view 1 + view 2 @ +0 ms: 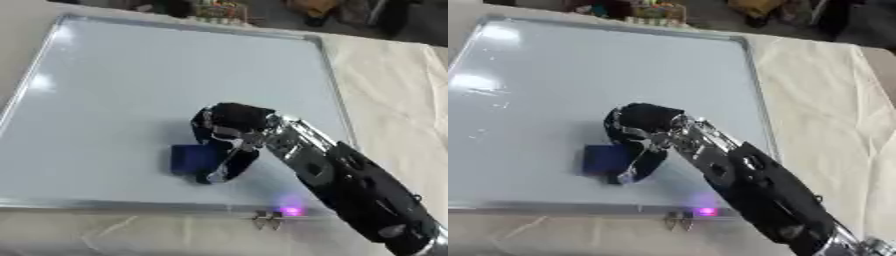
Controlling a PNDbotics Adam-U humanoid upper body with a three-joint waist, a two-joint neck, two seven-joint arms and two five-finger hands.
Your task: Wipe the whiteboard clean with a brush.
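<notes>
The right hand [229, 131] curls around the blue brush [191, 158] on the whiteboard [131, 85]; tilting its wrist could lift the brush, leaving patches unwiped.

Robotics lab or test workspace, by look of it. Large metal-framed whiteboard [157, 75] lies flat on counter [394, 95] draped in creased cream cloth. Black-and-silver robot arm [350, 185] reaches in from right; purple light [290, 211] glows at whiteboard's near edge beside small metal clip [267, 220]. Colourful clutter [654, 10], blurred, lines far edge on dark floor.
</notes>
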